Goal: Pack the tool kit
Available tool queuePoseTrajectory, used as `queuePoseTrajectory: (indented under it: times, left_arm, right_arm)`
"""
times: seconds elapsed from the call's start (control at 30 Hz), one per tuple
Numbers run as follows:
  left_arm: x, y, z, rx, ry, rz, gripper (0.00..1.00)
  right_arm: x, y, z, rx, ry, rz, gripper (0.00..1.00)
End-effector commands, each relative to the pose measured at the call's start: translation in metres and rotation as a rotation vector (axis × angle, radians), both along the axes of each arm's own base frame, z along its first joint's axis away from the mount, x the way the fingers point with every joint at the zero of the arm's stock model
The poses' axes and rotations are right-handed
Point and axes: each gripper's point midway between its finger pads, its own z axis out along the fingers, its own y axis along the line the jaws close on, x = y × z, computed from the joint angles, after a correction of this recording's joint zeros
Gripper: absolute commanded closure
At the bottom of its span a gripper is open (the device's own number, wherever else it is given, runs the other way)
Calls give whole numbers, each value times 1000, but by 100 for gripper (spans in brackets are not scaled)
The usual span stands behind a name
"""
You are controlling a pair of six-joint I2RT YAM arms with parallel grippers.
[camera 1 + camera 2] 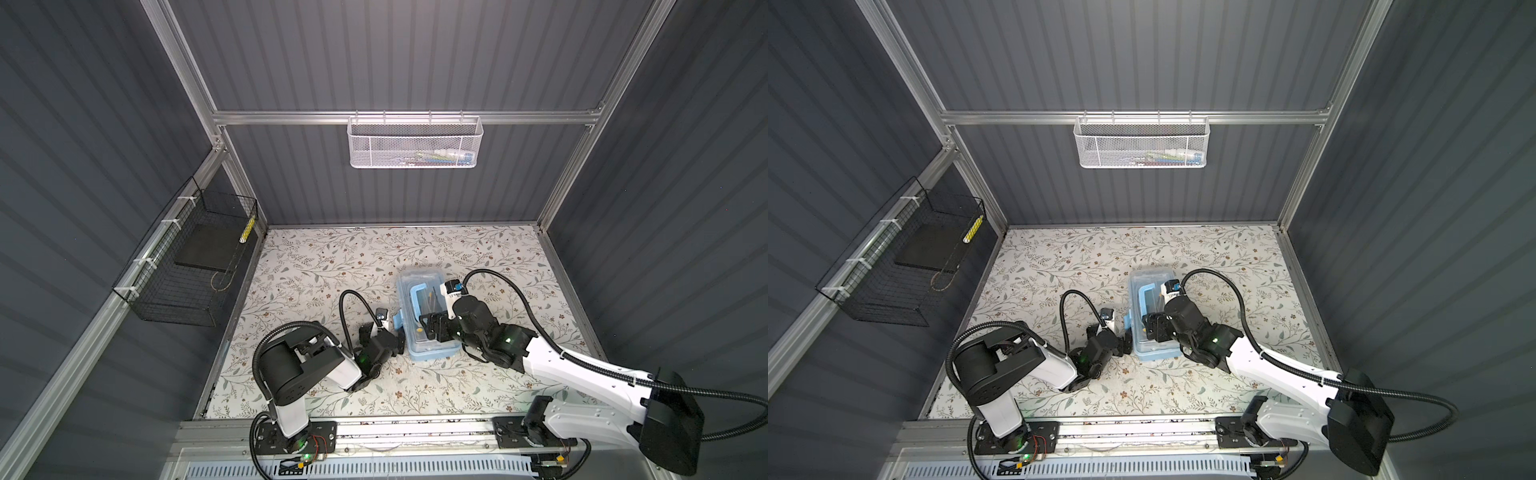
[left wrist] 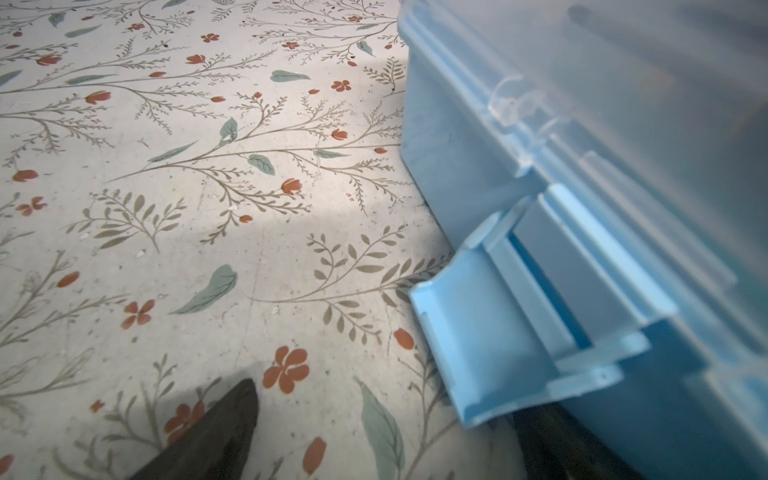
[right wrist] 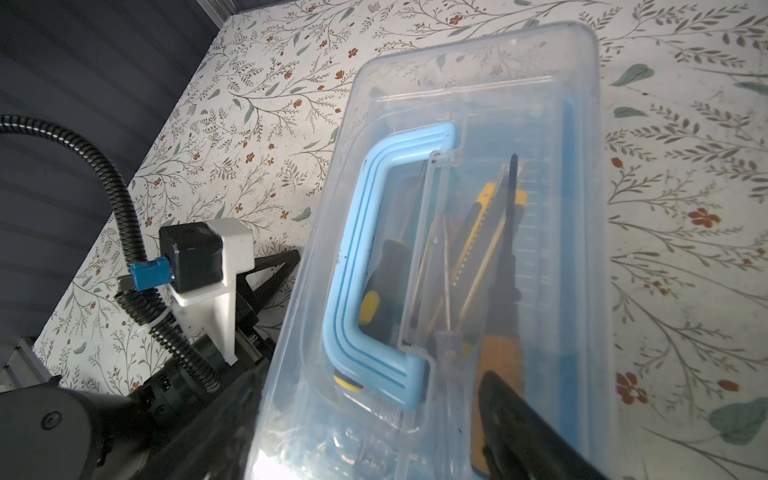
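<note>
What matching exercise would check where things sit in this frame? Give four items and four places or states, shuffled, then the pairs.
Items:
1. white mesh basket
2. black wire basket
3. utility knife
4. latch

Places or states:
a. hung on the left side
b. swung out from the side of the box
c. hung at the back
d. inside the box

Pairs: 1-c, 2-a, 3-d, 4-b

white mesh basket [image 1: 415, 141] contents: too small for us to name
tool kit box [image 2: 453, 174]: partly covered by the right gripper, we see it from above
</note>
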Motion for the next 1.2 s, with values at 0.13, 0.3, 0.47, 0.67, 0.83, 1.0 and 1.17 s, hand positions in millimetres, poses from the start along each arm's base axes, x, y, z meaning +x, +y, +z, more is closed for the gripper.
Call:
queuePoseTrajectory:
  times: [0.13,0.3,0.47,0.67,0.83,1.0,1.17]
  left_arm:
    - [10,8,9,44,-30,41,4]
    - [16,16,19,37,-43,66,4]
    - [19,22,29,33,-58,81,4]
    - [21,26,40,16,-72,93,4]
    - [21,25,47,0,-79,89,4]
    - [20,23,54,-22,-79,80,6]
    - [19,19,63,-50,-72,62,10]
  right_arm:
    - [2,3,1,7,11,9,18]
    - [2,3,1,7,13,9,18]
    - [3,2,-1,4,12,8,18]
    - [2,3,-1,7,23,11,18]
    - [0,1,-2,12,22,10,18]
    - [-1,-1,-3,11,24,6,17]
    - [-1,-1,-5,24,33,2,17]
